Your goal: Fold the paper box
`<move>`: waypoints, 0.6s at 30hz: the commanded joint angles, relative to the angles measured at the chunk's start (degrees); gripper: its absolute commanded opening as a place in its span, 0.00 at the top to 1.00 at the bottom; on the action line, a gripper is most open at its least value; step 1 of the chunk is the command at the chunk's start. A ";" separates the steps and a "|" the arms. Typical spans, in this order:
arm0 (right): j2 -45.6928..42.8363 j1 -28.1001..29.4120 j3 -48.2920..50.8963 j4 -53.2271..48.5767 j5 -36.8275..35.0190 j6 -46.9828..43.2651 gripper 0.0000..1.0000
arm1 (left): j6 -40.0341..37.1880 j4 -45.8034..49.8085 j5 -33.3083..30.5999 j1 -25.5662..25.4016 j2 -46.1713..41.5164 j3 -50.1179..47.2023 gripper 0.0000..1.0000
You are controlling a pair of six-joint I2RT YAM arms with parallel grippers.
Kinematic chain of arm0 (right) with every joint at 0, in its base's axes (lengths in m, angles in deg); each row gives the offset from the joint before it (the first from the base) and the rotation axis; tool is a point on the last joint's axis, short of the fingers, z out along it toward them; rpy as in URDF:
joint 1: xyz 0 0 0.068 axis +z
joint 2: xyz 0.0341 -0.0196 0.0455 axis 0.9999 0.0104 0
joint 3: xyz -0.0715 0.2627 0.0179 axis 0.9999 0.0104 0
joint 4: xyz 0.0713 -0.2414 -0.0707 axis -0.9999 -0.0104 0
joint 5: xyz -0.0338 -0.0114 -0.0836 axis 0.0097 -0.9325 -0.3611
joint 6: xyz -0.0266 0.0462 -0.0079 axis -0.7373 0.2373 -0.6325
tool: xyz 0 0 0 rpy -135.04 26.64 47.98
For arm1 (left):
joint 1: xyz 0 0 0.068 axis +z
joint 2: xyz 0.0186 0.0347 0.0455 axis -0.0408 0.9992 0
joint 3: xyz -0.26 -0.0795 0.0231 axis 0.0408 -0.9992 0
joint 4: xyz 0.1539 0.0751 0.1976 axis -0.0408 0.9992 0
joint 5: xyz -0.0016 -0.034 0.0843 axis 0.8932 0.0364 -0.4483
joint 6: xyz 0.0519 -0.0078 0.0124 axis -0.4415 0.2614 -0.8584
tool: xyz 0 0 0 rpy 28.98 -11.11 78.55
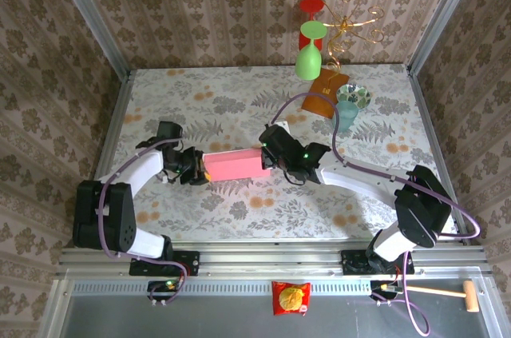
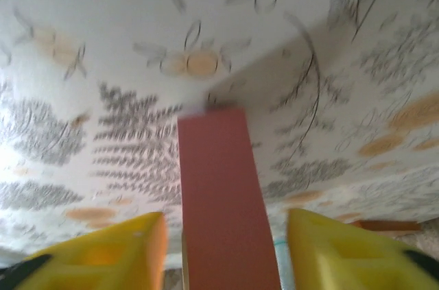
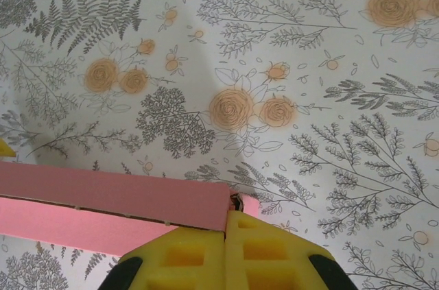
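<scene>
The left fingers (image 2: 110,252), yellow-padded, stand partly open on either side of the near end of the paper box (image 1: 235,165), with a sliver of gap showing on each side, so they have no hold on it. The right fingers (image 3: 226,256) are pressed fully together, and the pink edge at the box's other end runs down into the seam between them, so they look pinched on that end. The box itself is a slim pink rectangle, closed up, stretched between the two arms near the middle of the surface (image 1: 239,106), its long side running left to right and angled slightly away toward the right. From where I stand I cannot tell whether it lies flat on the flowered covering or is held just clear of it. Well apart from it, toward the far right, an orange-brown packet (image 1: 326,92) lies beside a patterned bowl (image 1: 353,97), with a green goblet (image 1: 308,60), a red goblet (image 1: 310,18) and a gold wire stand (image 1: 355,22) behind them. On the near ledge in front of the arm bases sit a snack bag (image 1: 291,298) and a wooden mallet (image 1: 447,292).
</scene>
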 commanded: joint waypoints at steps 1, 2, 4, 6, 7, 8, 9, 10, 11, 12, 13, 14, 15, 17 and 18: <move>2.68 0.31 3.63 -7.67 -1.60 1.12 1.00 | -2.21 -5.31 -3.00 1.18 -1.63 -1.07 0.41; 2.58 0.39 3.66 -7.43 -1.84 1.13 1.00 | -3.31 -4.86 -3.18 1.49 -2.42 -0.80 0.36; 2.32 0.49 3.81 -7.35 -2.07 1.36 1.00 | -5.38 -4.07 -3.34 2.06 -3.62 -0.33 0.31; 2.41 0.55 3.68 -7.41 -2.27 1.46 1.00 | -7.55 -2.74 -4.40 2.59 -5.37 0.12 0.29; 2.41 0.58 3.52 -7.53 -2.37 1.61 1.00 | -9.36 -1.64 -5.71 2.98 -6.80 0.62 0.27; 2.36 0.68 3.45 -7.53 -2.47 1.57 1.00 | -11.48 -0.75 -6.98 3.38 -7.93 1.25 0.26; 2.34 0.73 3.29 -7.55 -2.61 1.65 1.00 | -13.78 1.13 -8.46 3.98 -9.29 2.34 0.26; 2.41 0.73 3.04 -7.82 -2.63 1.77 1.00 | -17.25 3.43 -9.87 4.62 -10.40 3.82 0.26; 2.51 0.77 2.81 -8.02 -2.73 1.82 1.00 | -20.70 5.44 -11.25 5.08 -11.18 5.33 0.27; 2.65 0.77 2.48 -8.28 -2.88 1.95 1.00 | -25.43 7.78 -12.99 5.54 -11.88 7.42 0.28; 2.74 0.70 2.23 -8.48 -2.88 1.94 1.00 | -30.91 10.46 -14.64 5.80 -12.27 9.85 0.31; 2.77 0.69 2.01 -8.51 -2.98 1.95 1.00 | -35.78 13.44 -16.32 5.87 -12.43 12.33 0.34; 2.75 0.74 1.84 -8.60 -2.99 1.85 1.00 | -42.18 15.77 -18.28 5.67 -12.64 14.96 0.40; 2.72 0.79 1.70 -8.68 -3.08 1.77 1.00 | -54.75 17.21 -20.22 4.69 -12.99 18.53 0.54; 2.68 0.79 1.70 -8.74 -3.29 1.69 1.00 | -60.05 17.27 -20.70 3.50 -13.21 19.83 0.59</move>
